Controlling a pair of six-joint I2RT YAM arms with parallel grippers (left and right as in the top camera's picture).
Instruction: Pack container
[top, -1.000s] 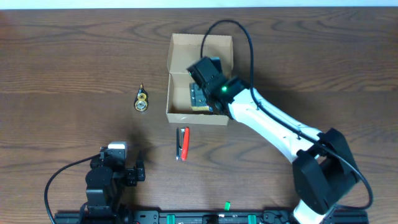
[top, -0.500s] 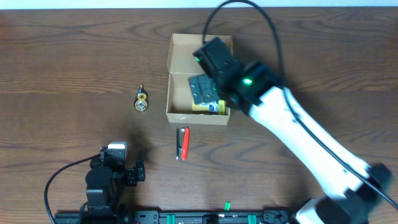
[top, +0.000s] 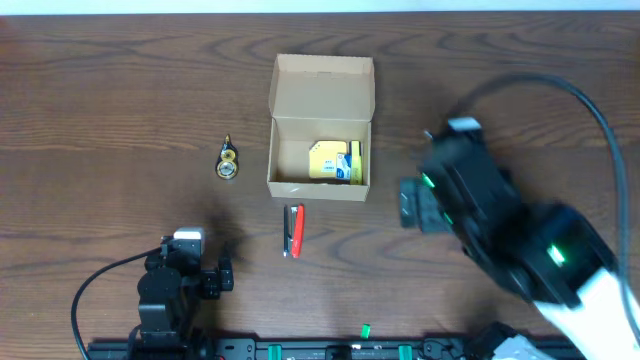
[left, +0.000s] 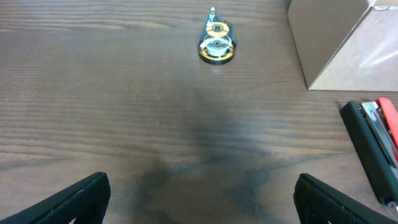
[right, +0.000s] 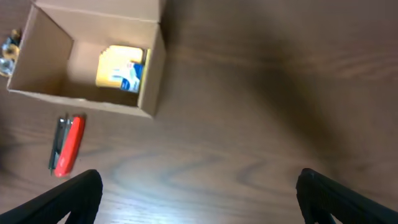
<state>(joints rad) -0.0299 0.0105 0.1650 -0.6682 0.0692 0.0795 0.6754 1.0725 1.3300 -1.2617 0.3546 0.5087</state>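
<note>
Tan container (right: 155, 71) apart from right fingers (right: 74, 199)

My overhead looks straight down on the whole table (top: 100, 80). Left wrist skims low, right wrist sits higher (all share the cardboard box (top: 322, 85) and red stapler (top: 294, 230)).

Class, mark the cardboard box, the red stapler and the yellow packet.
cardboard box (top: 322, 85), overhead view, open lid flap.
red stapler (top: 294, 230), overhead view, middle of its body.
yellow packet (top: 333, 162), overhead view, its top face.
</note>
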